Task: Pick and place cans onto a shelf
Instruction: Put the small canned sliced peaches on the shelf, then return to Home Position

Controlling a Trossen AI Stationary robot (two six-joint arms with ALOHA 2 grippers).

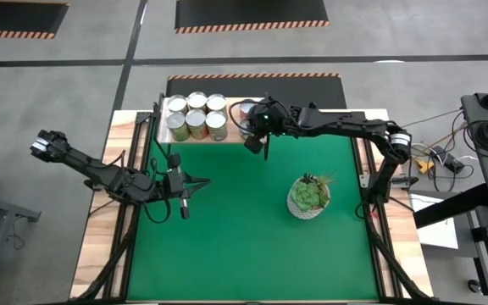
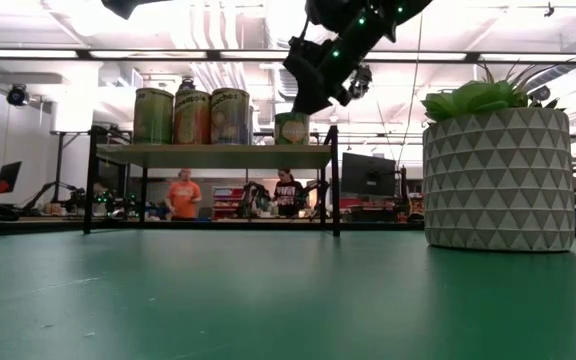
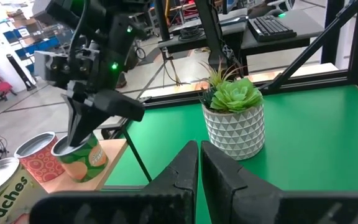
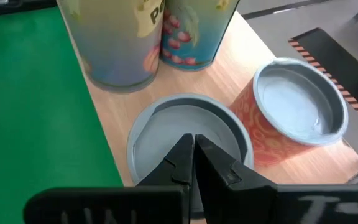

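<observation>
On the shelf (image 1: 195,135), at its plant-side end, a green-labelled can (image 4: 188,134) is standing upright beside an orange can (image 4: 294,115), both with silvery tops showing.

Item: right claw (image 4: 193,155). I am hovering directly over the green can's lid, fingers pressed together and gripping nothing; the wrist view is looking straight down past them into the recessed top. From the low view this claw (image 2: 306,95) is hanging just above that can (image 2: 291,128), apparently clear of it, though I cannot tell for certain.

Item: other cans. Six (image 1: 196,114) are standing in two rows of three at the shelf's other end. With the two beneath me, eight are looking placed; I am seeing none left on the mat (image 1: 252,220).

Item: left claw (image 1: 183,207). I am holding it idle over the mat, well apart from the shelf, fingers together and empty.

Item: potted plant (image 1: 308,196). Sitting on the mat, near nothing I am handling.

Step in hand, as I am judging it: the placing stage is ending, with the last can set down and released. The next move is calling for a straight lift away from the lid, avoiding a sideways brush that could tip the green can or nudge its orange neighbour.
</observation>
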